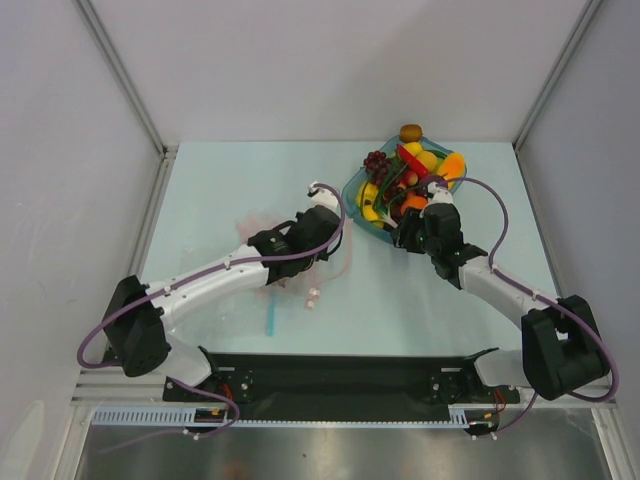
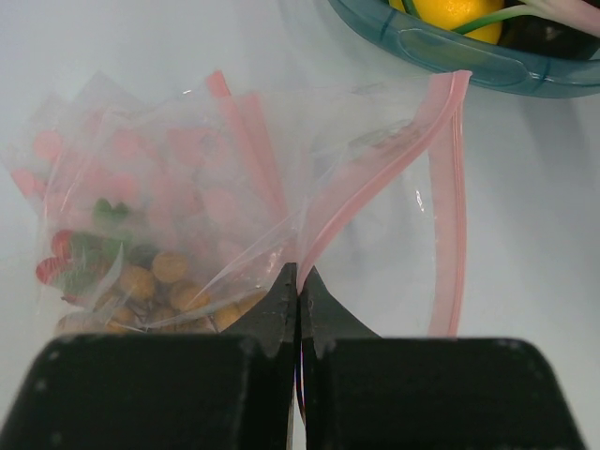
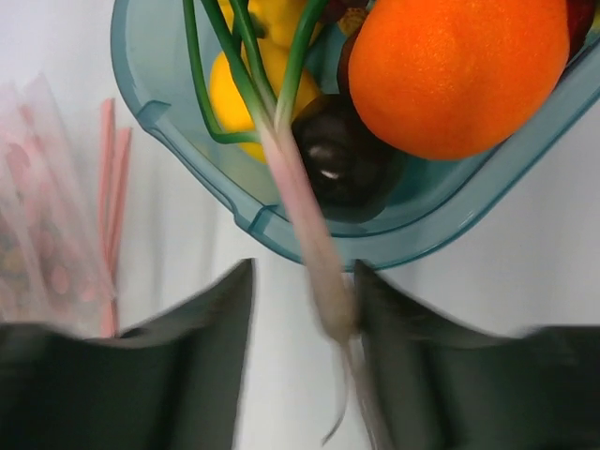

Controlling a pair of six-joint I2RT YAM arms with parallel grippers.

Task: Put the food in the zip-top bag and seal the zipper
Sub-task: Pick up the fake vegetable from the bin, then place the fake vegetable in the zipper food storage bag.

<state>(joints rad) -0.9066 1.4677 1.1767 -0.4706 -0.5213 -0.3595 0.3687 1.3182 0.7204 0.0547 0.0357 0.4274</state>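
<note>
The bag [image 2: 187, 187] is held up over the table [image 1: 220, 190] by its zipper edge, left of the middle, with its mouth facing the tray [image 3: 169, 122]. A few pieces of food are already inside, among them a bunch of tan grapes [image 2: 159, 277] and something red and green. The pink zipper [image 2: 375, 178] gapes open, its two strips bowed apart, so the sealing is not done. Most of the food sits heaped in the tray at the far right, including an orange [image 3: 450, 70], a lemon [image 3: 234, 94] and a green stalk [image 3: 300, 187] whose pale end hangs over the tray's near corner. By my judgement the task is less than half done. The left gripper [image 2: 298, 281] is closed tight on the bag's edge by the zipper, holding the mouth up, with its arm stretched low across the table. The right gripper [image 3: 305, 309] reaches to the tray's near corner, jaws apart on either side of the stalk's pale end and not yet clamped on it.
</note>
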